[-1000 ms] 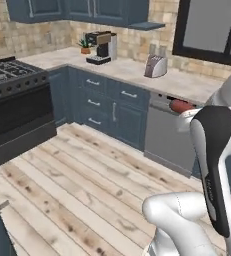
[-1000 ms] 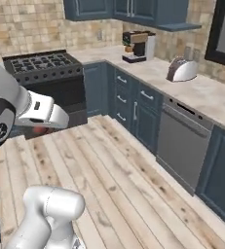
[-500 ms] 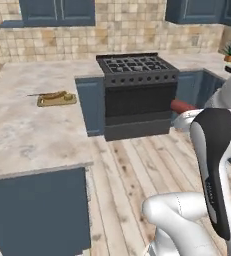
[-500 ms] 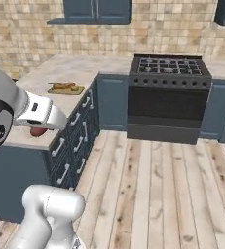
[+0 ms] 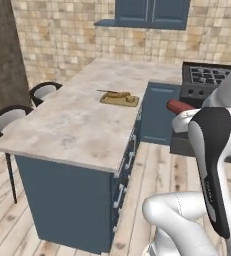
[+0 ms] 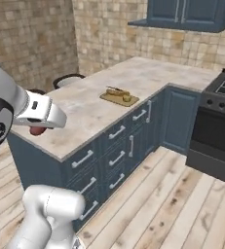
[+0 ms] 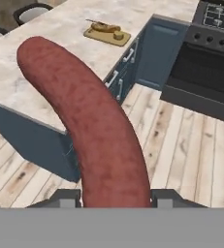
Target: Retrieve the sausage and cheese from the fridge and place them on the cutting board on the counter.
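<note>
While the gripper (image 7: pixel 114 196) clasps the sausage (image 7: pixel 87 121), the cutting board (image 5: pixel 119 99) on the counter (image 5: pixel 77 125) bears small items, possibly food.

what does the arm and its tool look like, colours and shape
The arm is glossy white with rounded, tubular segments and dark grey-black bands and joint caps. One dark round joint cap carries a small white marking. The tool has two small dark grey blocky fingertips. No cables are visible.
</note>
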Tool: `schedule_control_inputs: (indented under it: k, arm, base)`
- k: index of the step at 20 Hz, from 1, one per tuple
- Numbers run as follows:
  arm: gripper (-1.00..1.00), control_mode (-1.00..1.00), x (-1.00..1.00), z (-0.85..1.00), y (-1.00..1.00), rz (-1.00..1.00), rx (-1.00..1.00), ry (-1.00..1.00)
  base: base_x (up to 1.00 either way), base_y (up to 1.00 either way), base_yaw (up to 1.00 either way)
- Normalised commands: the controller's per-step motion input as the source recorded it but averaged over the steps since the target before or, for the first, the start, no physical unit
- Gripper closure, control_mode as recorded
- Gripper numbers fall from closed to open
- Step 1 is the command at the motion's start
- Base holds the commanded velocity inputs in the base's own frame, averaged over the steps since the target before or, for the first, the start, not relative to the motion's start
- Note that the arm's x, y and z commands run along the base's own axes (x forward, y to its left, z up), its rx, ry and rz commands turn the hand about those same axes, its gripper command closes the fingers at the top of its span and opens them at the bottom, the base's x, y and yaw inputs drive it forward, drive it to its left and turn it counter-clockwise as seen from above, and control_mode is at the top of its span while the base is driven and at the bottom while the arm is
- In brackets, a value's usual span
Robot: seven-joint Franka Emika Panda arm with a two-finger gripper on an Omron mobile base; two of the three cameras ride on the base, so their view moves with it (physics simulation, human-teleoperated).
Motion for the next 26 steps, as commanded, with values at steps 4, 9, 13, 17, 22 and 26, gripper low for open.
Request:
schedule_control_inputs:
  k: [4,9,13,17,22,26]
  arm:
    - [1.0,1.0,0.0,0.0,0.0,0.0,0.0,0.0]
    - [1.0,1.0,0.0,0.0,0.0,0.0,0.0,0.0]
    - [1.0,1.0,0.0,0.0,0.0,0.0,0.0,0.0]
    - [1.0,1.0,0.0,0.0,0.0,0.0,0.0,0.0]
    - [1.0,1.0,0.0,0.0,0.0,0.0,0.0,0.0]
    - [1.0,1.0,0.0,0.0,0.0,0.0,0.0,0.0]
  base:
    - [0.19,-1.0,0.51]
    - [0.3,-1.0,0.62]
    - [0.2,-1.0,0.61]
    - [0.15,-1.0,0.54]
    - [0.02,-1.0,0.52]
    - [0.0,-1.0,0.5]
